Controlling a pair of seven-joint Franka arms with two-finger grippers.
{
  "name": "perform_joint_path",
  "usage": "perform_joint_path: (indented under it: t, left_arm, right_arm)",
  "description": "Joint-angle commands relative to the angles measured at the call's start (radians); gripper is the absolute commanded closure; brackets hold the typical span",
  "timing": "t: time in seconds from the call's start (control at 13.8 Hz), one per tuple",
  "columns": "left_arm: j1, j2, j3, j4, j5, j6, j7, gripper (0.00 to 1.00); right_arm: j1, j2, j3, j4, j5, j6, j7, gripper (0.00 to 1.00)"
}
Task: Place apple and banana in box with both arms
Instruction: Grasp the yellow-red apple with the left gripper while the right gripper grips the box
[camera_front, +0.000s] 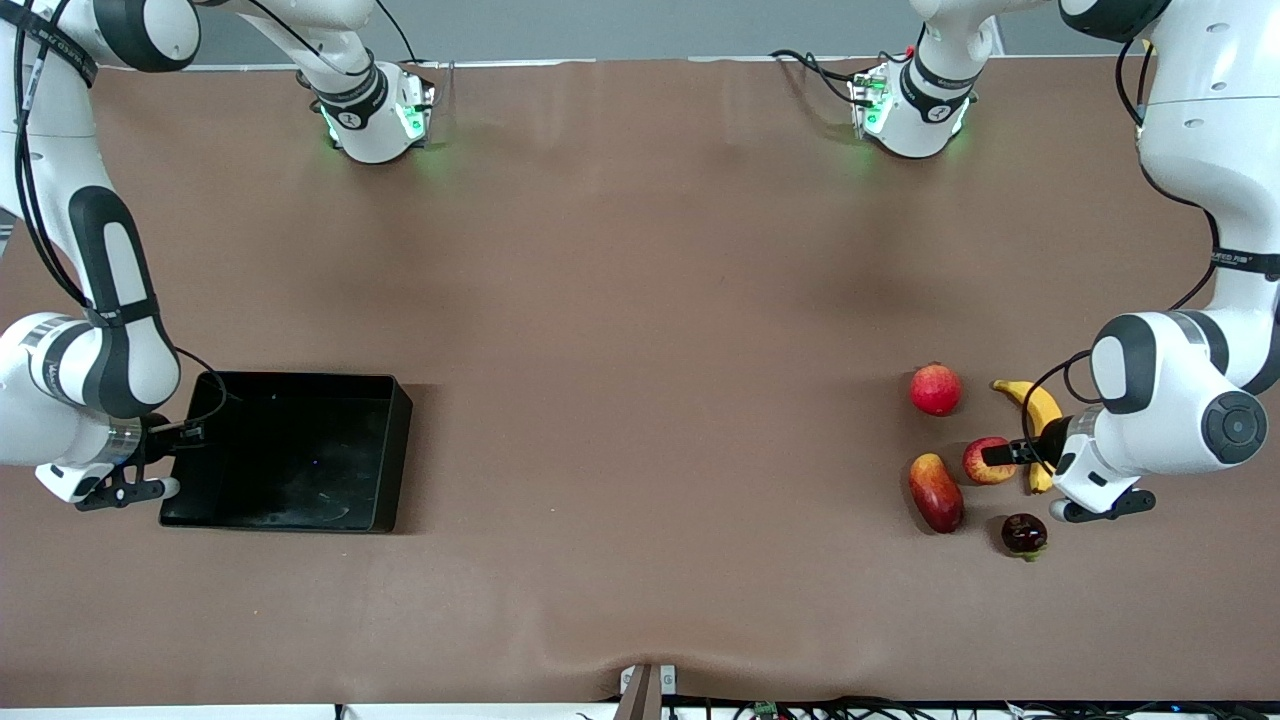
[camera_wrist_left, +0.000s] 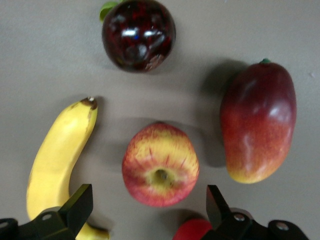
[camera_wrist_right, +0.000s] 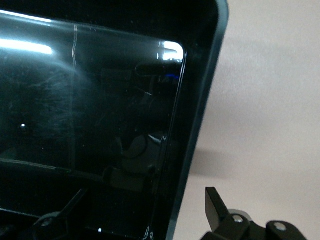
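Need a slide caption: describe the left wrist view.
Open left gripper poised over the apple, flanked by the banana and mango.

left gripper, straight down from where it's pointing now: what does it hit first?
Most likely the apple. The left gripper hangs open over it, fingers straddling it, with the banana just outside one finger. Height above the apple is hard to judge.

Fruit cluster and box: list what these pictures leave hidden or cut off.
- Banana: in the front view the left pincer covers its middle; the left wrist view's edge cuts its lower end.
- Plain red fruit: mostly cut off in the left wrist view.
- Box: the right wrist view shows one corner only; glare masks its floor.
- Right pincer: dark against the box.
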Motion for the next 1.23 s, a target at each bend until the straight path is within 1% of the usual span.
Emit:
perform_joint_path:
  t: [0.0, 0.07, 0.15, 0.22, 0.29, 0.36, 0.51, 0.58, 0.65, 0.8, 0.87, 0.94, 1.02, 1.16]
  left_arm:
    - [-0.001, 0.037, -0.003, 0.015, -0.016, 0.063, 0.007, 0.0]
    - [-0.002, 0.04, -0.003, 0.015, -0.018, 0.072, 0.006, 0.0]
    - [-0.002, 0.048, -0.003, 0.013, -0.019, 0.075, 0.003, 0.0]
    - [-0.002, 0.054, -0.003, 0.015, -0.019, 0.077, 0.003, 0.0]
    - [-0.002, 0.058, -0.003, 0.013, -0.019, 0.078, 0.003, 0.0]
    - [-0.001, 0.064, -0.003, 0.013, -0.021, 0.078, 0.003, 0.0]
    - [0.001, 0.069, -0.003, 0.009, -0.021, 0.08, 0.009, 0.0]
    - [0.002, 0.074, -0.003, 0.007, -0.021, 0.08, 0.007, 0.06]
    - [0.004, 0.074, -0.003, 0.007, -0.021, 0.08, 0.009, 0.32]
    - [0.002, 0.068, -0.003, 0.007, -0.019, 0.075, 0.012, 0.86]
    - [0.004, 0.061, -0.003, 0.009, -0.019, 0.072, 0.012, 1.0]
    - [0.002, 0.051, -0.006, 0.009, -0.018, 0.065, 0.007, 1.0]
    - [-0.008, 0.037, -0.011, 0.015, -0.018, 0.034, -0.003, 1.0]
    - [-0.018, -0.007, -0.012, 0.021, -0.016, -0.026, -0.01, 1.0]
  right_arm:
    - [0.006, 0.011, 0.001, -0.017, -0.006, 0.058, 0.007, 0.0]
    - [0.007, 0.008, 0.0, -0.026, -0.009, 0.07, 0.034, 0.01]
    - [0.007, 0.005, 0.0, -0.027, -0.011, 0.069, 0.046, 0.23]
    - [0.007, 0.005, -0.002, -0.027, -0.011, 0.067, 0.048, 0.6]
    - [0.007, 0.005, -0.002, -0.028, -0.011, 0.06, 0.059, 1.0]
    - [0.006, 0.004, 0.0, -0.028, -0.011, 0.052, 0.103, 1.0]
    - [0.004, 0.004, 0.0, -0.028, -0.011, 0.046, 0.114, 1.0]
    - [0.004, 0.004, 0.0, -0.03, -0.012, 0.046, 0.114, 1.0]
    - [0.003, 0.002, -0.002, -0.03, -0.012, 0.046, 0.113, 1.0]
    - [-0.017, -0.01, 0.001, -0.02, -0.009, 0.041, 0.108, 1.0]
    - [-0.013, -0.019, 0.003, -0.007, -0.008, 0.038, 0.109, 1.0]
    - [-0.016, -0.054, 0.003, -0.004, -0.006, 0.019, 0.108, 1.0]
    - [-0.026, -0.091, 0.004, -0.004, -0.003, -0.024, 0.096, 1.0]
    - [-0.037, -0.156, 0.006, 0.004, 0.006, -0.066, 0.056, 1.0]
